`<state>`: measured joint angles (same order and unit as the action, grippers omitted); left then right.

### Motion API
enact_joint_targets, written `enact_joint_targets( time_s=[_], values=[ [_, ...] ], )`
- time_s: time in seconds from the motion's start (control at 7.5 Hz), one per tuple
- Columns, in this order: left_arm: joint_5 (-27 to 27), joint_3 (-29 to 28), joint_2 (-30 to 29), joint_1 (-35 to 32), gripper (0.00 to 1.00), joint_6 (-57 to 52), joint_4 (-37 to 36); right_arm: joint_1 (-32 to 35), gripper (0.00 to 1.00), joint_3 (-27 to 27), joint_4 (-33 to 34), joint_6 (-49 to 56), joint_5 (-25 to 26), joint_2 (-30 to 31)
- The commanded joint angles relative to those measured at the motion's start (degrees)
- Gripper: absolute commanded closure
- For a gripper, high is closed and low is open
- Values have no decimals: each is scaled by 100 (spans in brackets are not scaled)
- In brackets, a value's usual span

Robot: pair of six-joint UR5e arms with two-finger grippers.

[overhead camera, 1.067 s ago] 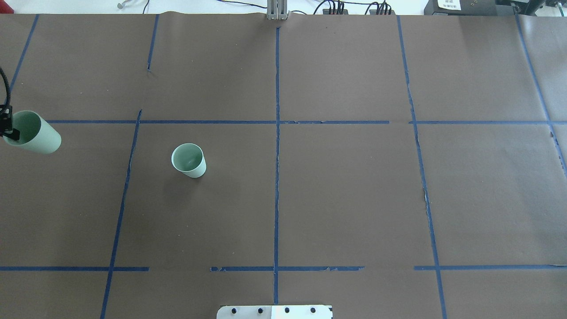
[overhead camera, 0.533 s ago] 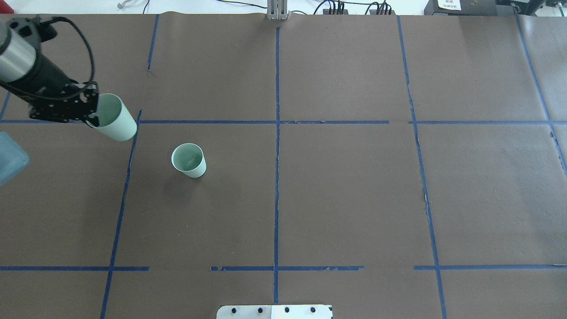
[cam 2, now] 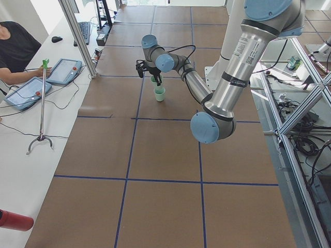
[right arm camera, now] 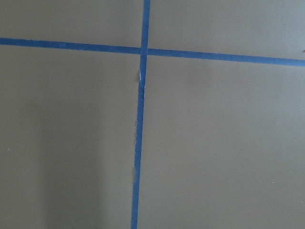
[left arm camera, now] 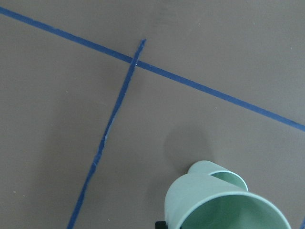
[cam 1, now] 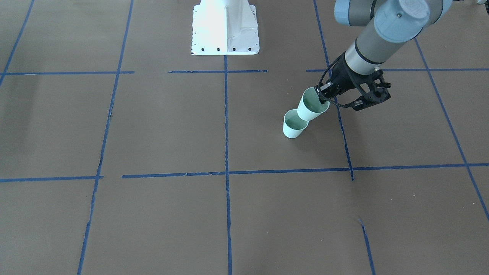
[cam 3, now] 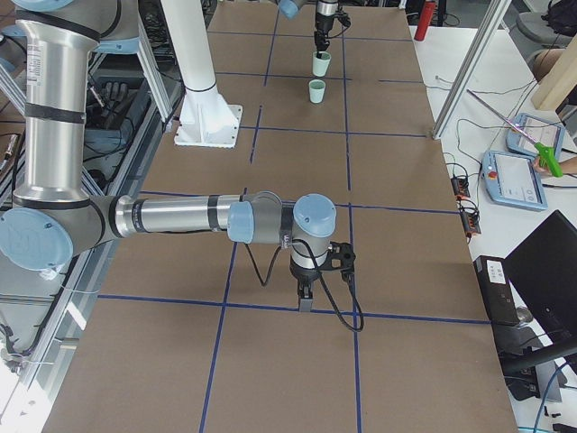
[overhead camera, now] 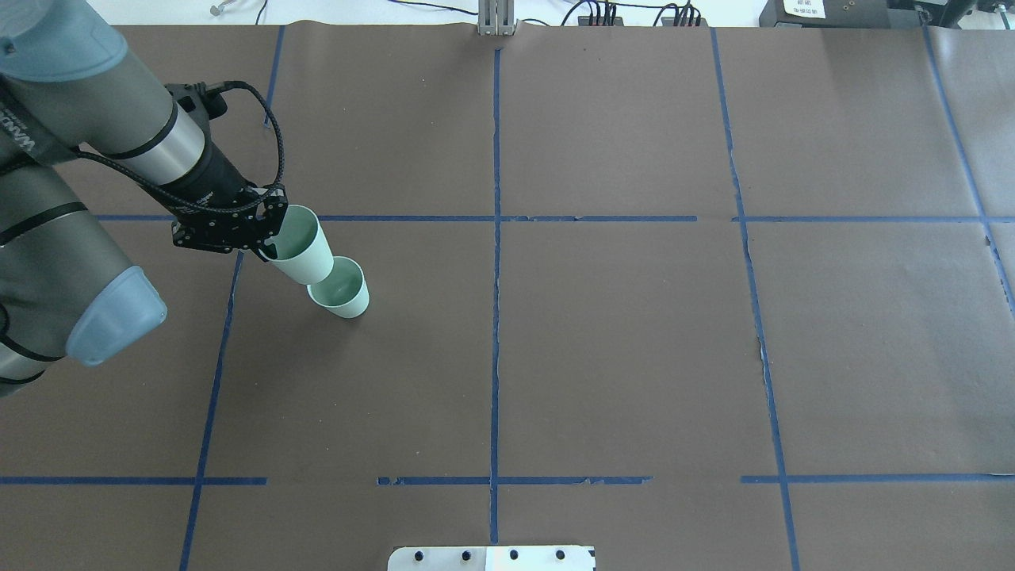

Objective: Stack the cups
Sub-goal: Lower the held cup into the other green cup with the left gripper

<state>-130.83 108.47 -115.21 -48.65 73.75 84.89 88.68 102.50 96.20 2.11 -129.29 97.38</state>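
Two pale mint-green cups. One cup (overhead camera: pixel 342 290) stands upright on the brown table, left of centre; it also shows in the front view (cam 1: pixel 292 125). My left gripper (overhead camera: pixel 268 243) is shut on the rim of the other cup (overhead camera: pixel 300 244) and holds it tilted in the air, its base over the standing cup's rim. In the front view the held cup (cam 1: pixel 311 105) overlaps the standing one. The left wrist view shows the held cup (left arm camera: pixel 224 205) with the standing cup's rim (left arm camera: pixel 231 173) behind it. My right gripper (cam 3: pixel 305 302) points down near the table, far from the cups; I cannot tell its state.
Blue tape lines (overhead camera: pixel 496 238) split the brown table into a grid. The robot's white base plate (cam 1: pixel 225 28) is at the near edge. An operator (cam 2: pixel 15 46) sits at a side desk with tablets (cam 2: pixel 64 70) beyond the far edge.
My left arm has swept in from the left edge with the cup, moving right until the held cup reaches the standing cup. The standing cup has not moved.
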Motion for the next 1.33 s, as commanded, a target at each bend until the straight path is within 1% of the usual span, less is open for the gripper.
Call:
enact_joint_targets(
  time_s=[0.0,0.13,0.4,0.8,0.93,1.07,1.2],
  values=[
    [5,-185,-19,84,100,52,194,0,0,-2,-5,0,0,0],
    [5,-255,-19,128,100,35,203,0,0,-2,-5,0,0,0],
    [14,-361,-19,207,100,96,501,0,0,-2,-5,0,0,0],
    [14,-405,-19,286,100,87,511,0,0,7,4,0,0,0],
    [14,-405,-2,286,54,35,572,0,0,7,-5,0,0,0],
    [31,-405,42,286,1,52,790,0,0,-2,-5,0,0,0],
    [31,-397,51,286,0,44,792,0,0,-2,4,0,0,0]
  ],
)
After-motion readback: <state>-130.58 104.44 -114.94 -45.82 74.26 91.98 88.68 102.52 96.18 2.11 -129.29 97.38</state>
